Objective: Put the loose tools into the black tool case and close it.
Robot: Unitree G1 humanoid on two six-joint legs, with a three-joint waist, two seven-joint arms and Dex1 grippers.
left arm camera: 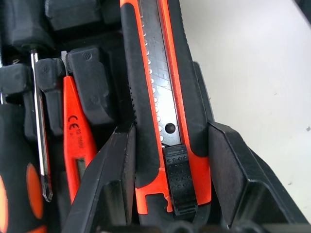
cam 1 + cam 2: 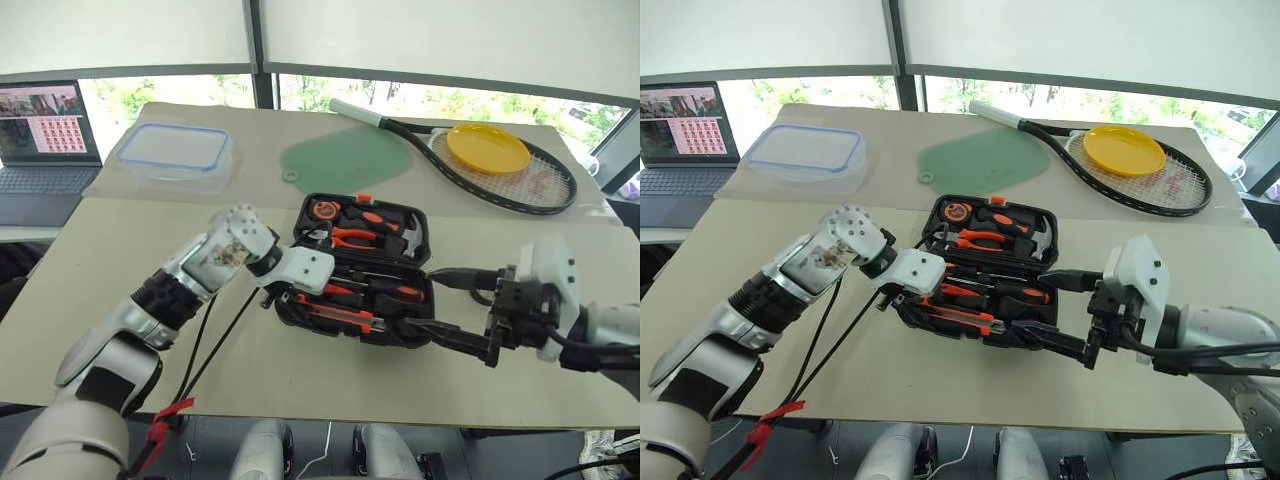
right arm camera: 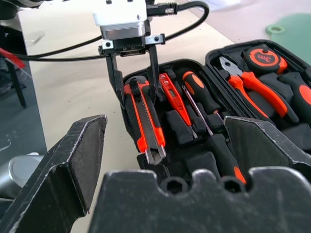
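Laptop: an open grey laptop (image 2: 45,140) with a lit screen sat at the far left edge, about ten o'clock from the case.

Food container: a clear plastic box with a blue-rimmed lid (image 2: 176,155) lay on the beige tabletop (image 2: 120,250) at eleven o'clock from the case, well apart from it.

My left gripper: my left gripper (image 3: 134,82) pointed down at the nine o'clock end of the case, my two black fingers (image 1: 114,189) set either side of the knife's butt end and touching its sides, so I held the black-and-orange utility knife between them.

Utility knife: the black-and-orange utility knife (image 3: 145,119) lay lengthwise in the near tray's edge recess, its metal blade strip facing up.

Voltage tester: a slim all-orange voltage tester lay just beside the knife, in the next recess.

Handled screwdrivers: a black-and-orange-handled screwdriver (image 3: 200,92) rested next to it, and a second (image 3: 228,162) lay nearer my right wrist.

Tool case: the black moulded plastic tool case (image 2: 362,262) lay open at the table's centre, lid half at twelve o'clock.

Lid tools: orange-handled pliers (image 3: 252,90) and an orange-and-black tape measure (image 3: 265,58) sat in the lid.

Green mat: a flat green mat (image 2: 345,158) lay at twelve o'clock.

Racket and plate: a black tennis racket (image 2: 470,160) carried a yellow plate (image 2: 487,147) at one o'clock.

My right gripper: my right gripper (image 2: 430,305) hovered at three o'clock beside the case, fingers spread wide, gripping nothing.
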